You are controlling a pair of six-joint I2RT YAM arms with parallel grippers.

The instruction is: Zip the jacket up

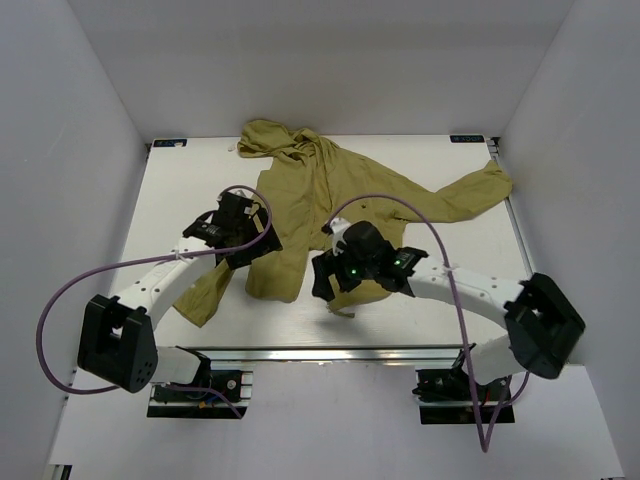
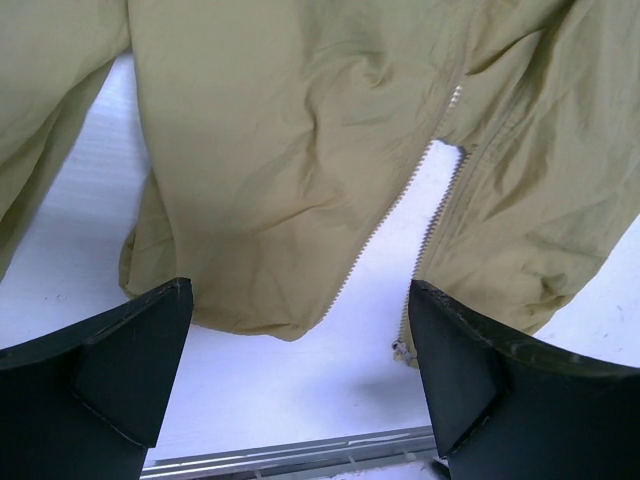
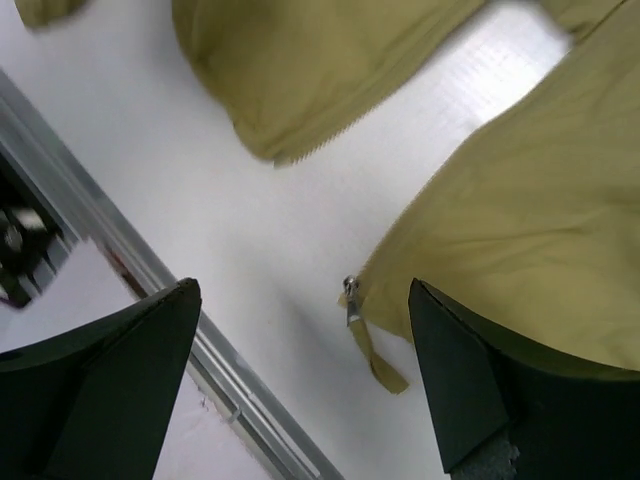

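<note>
The olive-yellow jacket [image 1: 300, 190] lies spread on the white table, hood at the back, its front unzipped at the hem. In the left wrist view the two front panels [image 2: 280, 180] part in a narrow V edged with zipper teeth [image 2: 440, 215]. The metal zipper slider [image 3: 351, 298] with its fabric pull tab [image 3: 380, 365] sits at the bottom corner of the right panel [image 3: 520, 230]. My left gripper [image 1: 252, 248] hovers open over the left panel's hem. My right gripper [image 1: 325, 282] hangs open above the slider. Neither holds anything.
The table's near aluminium rail [image 3: 240, 400] runs just beyond the hem, also showing as the rail [image 2: 300, 455] under the left fingers. One sleeve [image 1: 470, 190] stretches to the right edge, the other sleeve [image 1: 205, 295] lies under the left arm. White walls enclose the table.
</note>
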